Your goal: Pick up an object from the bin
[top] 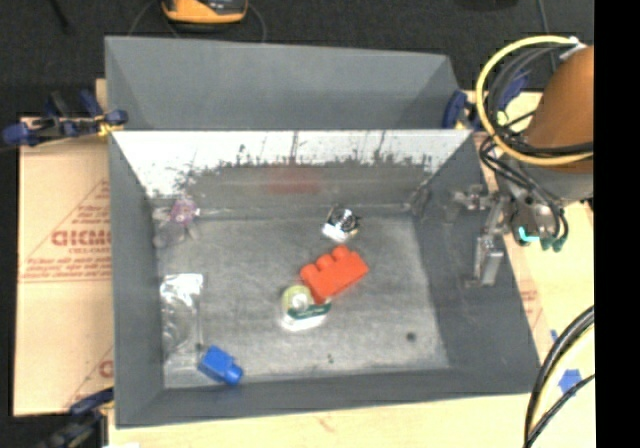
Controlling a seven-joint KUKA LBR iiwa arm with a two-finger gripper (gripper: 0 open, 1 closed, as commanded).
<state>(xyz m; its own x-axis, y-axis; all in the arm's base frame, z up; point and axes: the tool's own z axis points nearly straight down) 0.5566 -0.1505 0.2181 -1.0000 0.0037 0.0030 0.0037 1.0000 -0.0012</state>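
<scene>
Camera view from above: the gripper [487, 254] hangs at the right side of the grey metal bin [290, 86], over the sloping right wall and not over the floor. Whether it is wide or narrow cannot be told from this angle, and nothing can be seen held in it. Above it sits the arm's orange cover [565, 101], ringed by looped cables [500, 151].

The loose things all lie well apart from the gripper, to its left. Closest are two near the middle of the floor: a red building block [335, 273], lying at a slant, and a small black-and-white thing [341, 225] just beyond it toward the far wall. A round white-and-green piece [300, 306] touches the block's near-left end.

The rest lie along the left side. A pale purple, see-through thing [180, 214] sits in the far-left corner, a clear plastic bag [182, 321] stretches along the left wall, and a small blue piece [220, 366] lies at the bag's near end.
</scene>
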